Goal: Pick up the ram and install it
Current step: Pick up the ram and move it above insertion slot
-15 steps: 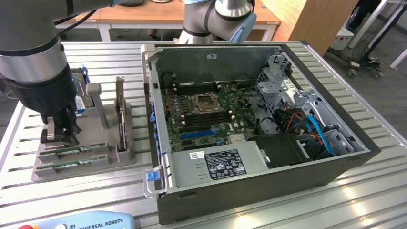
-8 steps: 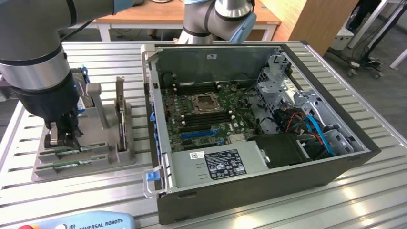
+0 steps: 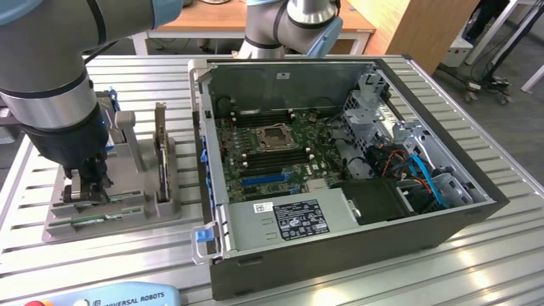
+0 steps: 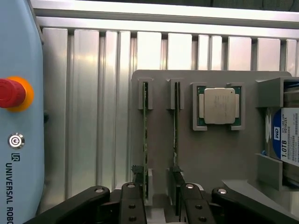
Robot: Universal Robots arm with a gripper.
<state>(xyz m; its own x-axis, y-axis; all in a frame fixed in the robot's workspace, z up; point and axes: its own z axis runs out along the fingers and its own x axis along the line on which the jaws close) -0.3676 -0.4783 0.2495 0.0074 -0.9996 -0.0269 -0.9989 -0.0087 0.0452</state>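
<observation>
The ram [image 4: 145, 140] looked like a light, stiff, thin board, easy to lift but fragile. Its chips and the contacts along its bottom edge would not stand pinching or twisting, so the safest hold seemed to be across its two flat faces near the top edge, squarely and with modest force. It stood on edge in a slot of the grey tray [image 4: 210, 163] that sat on the ribbed metal table [image 4: 93, 93], and it was the stick farther from the processor [image 4: 218, 106]. A second stick [image 4: 175, 126] stood in the next slot, between it and the processor, with the hard drive [image 4: 286, 140] at the tray's far side. The gripper [image 4: 156, 179] hung released and empty over one end of the sticks, a clear gap between its fingers [image 4: 135, 196]. The ram ran up into that gap, close beside one finger, though I could not tell whether they touched. The second stick lined up with the other finger rather than with the gap, so a close from there risked catching it. In the exterior view the gripper [image 3: 85, 185] sat low over the tray, well apart from the open computer case [image 3: 340, 242] on the exterior view's right.
</observation>
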